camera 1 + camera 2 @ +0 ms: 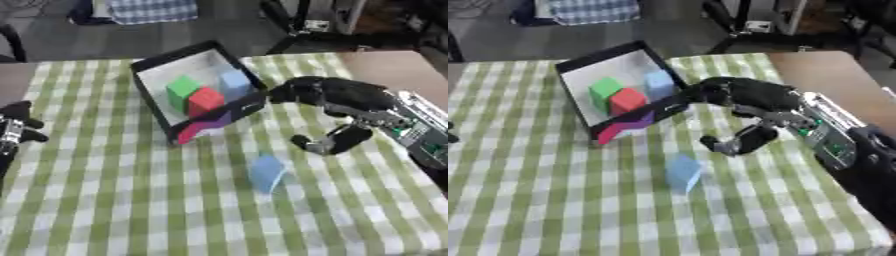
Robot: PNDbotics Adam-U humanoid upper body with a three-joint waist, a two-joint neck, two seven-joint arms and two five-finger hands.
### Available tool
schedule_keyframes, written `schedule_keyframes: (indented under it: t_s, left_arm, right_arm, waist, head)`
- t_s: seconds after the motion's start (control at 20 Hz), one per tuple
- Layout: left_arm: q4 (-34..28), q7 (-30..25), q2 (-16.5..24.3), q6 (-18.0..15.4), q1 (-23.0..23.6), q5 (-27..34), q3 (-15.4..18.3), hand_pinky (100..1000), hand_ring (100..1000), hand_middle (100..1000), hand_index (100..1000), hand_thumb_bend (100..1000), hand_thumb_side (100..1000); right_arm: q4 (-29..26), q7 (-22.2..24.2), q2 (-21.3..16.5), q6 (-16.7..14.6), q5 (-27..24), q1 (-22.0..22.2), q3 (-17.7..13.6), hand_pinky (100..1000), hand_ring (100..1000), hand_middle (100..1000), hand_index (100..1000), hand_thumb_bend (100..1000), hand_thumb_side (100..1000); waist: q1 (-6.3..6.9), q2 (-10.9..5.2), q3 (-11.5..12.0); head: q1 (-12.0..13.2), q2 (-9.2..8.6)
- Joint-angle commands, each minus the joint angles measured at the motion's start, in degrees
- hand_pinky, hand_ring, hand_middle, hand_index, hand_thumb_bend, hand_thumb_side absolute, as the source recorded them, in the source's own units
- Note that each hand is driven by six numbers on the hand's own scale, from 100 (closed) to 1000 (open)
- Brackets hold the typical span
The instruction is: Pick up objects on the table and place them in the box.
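We see a light blue block (266, 172) lying alone on the green-and-white checked cloth of the table (105, 200), near the middle and a little toward us from the box (153, 97). The box is black-walled with a pale inside, lying flat with its opening facing up, and it holds a green block (182, 89), a red block (206, 100) just beside it, and a pale blue block (234, 82) against the right-hand wall. A pink and purple shape (203, 127) sits at the box's near lower edge; we cannot tell whether it is a separate block or part of the box. The right robot hand (741, 95) comes in from the right, its fingers (702, 92) stretched toward the box's right wall and held above it, not touching. Its thumb (737, 142) hangs down apart from the fingers, well spread, holding nothing, and stands near the light blue block without touching it. The left robot hand (16, 127) shows only at the left edge, partly cut off, and its fingers stand partly open.
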Motion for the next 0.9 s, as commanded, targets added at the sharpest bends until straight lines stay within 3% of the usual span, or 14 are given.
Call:
schedule_keyframes:
  t_s: [0.05, 0.1, 0.2, 0.35, 0.6, 0.9]
  left_arm:
    - [-0.6, -0.17, 1.36, -0.06, -0.37, -0.2, 0.26, 763, 524, 552, 828, 295, 786]
    - [-0.57, -0.22, 1.34, -0.08, -0.33, -0.19, 0.22, 764, 524, 552, 828, 278, 801]
    - [-0.55, -0.26, 1.31, -0.11, -0.27, -0.2, 0.23, 764, 524, 552, 829, 276, 801]
    - [-0.55, -0.22, 1.3, -0.11, -0.17, -0.22, 0.29, 764, 525, 552, 829, 276, 802]
    - [-0.59, -0.29, 1.22, -0.14, -0.19, -0.2, 0.26, 764, 525, 552, 829, 275, 802]
    - [-0.55, -0.32, 1.1, -0.14, -0.21, -0.2, 0.25, 765, 525, 552, 829, 273, 803]
  right_arm:
    - [-0.41, 13.04, 0.33, 0.7, -1.96, -2.86, -0.63, 955, 929, 959, 978, 303, 440]
    - [-0.69, 18.64, 1.07, 1.71, -4.06, -3.76, -1.46, 954, 930, 960, 977, 351, 475]
    - [-1.1, 26.23, 2.27, 3.64, -7.19, -5.27, -2.59, 955, 931, 960, 974, 358, 457]
    - [-1.25, 31.65, 3.58, 5.17, -9.27, -6.66, -3.14, 956, 932, 960, 964, 362, 447]
    - [-0.15, 34.73, 4.86, 4.88, -8.85, -7.58, -2.38, 956, 934, 960, 949, 353, 428]
    - [3.26, 33.25, 5.82, 3.7, -6.09, -6.11, -2.61, 953, 927, 950, 935, 308, 419]
  waist:
    - [-0.65, -1.15, -0.16]
    - [-0.62, -1.19, -0.23]
    - [-0.56, -1.25, -0.34]
    - [-0.46, -1.27, -0.38]
    - [-0.4, -1.26, -0.36]
    - [-0.32, -1.16, -0.23]
  head:
    - [-0.25, -0.11]
    - [-0.26, -0.11]
    - [-0.27, -0.11]
    - [-0.34, -0.11]
    - [-0.53, -0.11]
    - [-0.63, -0.11]
